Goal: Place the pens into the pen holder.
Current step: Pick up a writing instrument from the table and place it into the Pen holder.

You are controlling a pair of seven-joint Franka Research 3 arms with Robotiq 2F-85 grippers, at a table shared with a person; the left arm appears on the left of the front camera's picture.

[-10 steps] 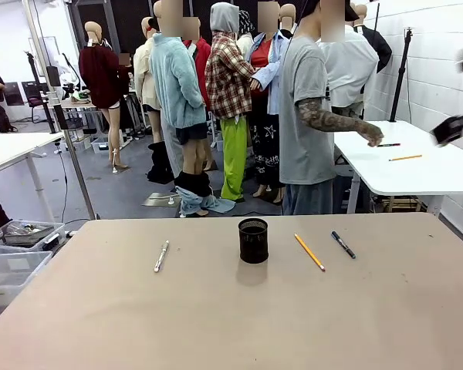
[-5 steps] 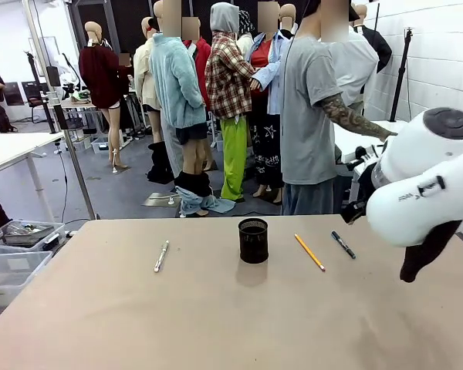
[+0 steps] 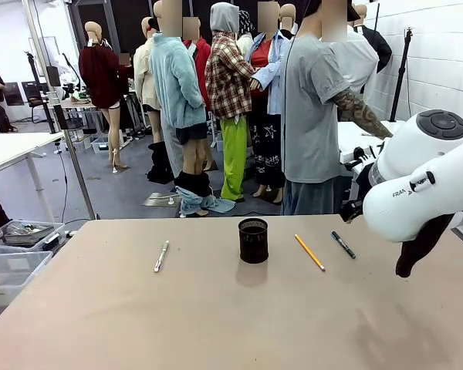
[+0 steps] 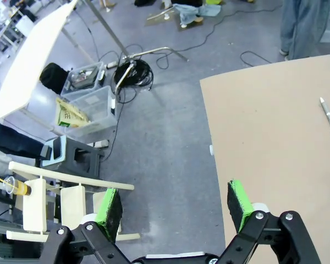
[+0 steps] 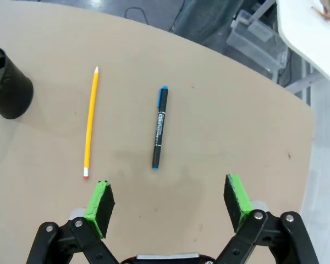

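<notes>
Nothing's in the cup yet. The pen holder stands upright mid-tabletop with its mouth open to the top, so anything dropped in tip-down should just slide in.

All three pens lie flat and well apart, which I'd guess is deliberate so each can be picked without bumping a neighbour. The silver pen sits off to the holder's left. The pencil and the dark pen are on its right, side by side but not touching.

The right arm hangs over that right-hand pair. Its wrist camera looks down at a slant, and the right gripper has its fingers spread wide with nothing between them. The dark pen sits nearly centred ahead of it, so my bet is that's the first pick (the pencil is just a bit off toward one pad).

The pen lies roughly along the view rather than across the pads, so pinching its thin barrel should be easy.

The left gripper is also spread wide and empty, parked over the tabletop's edge with floor below. The silver pen is at the right edge of its view.
</notes>
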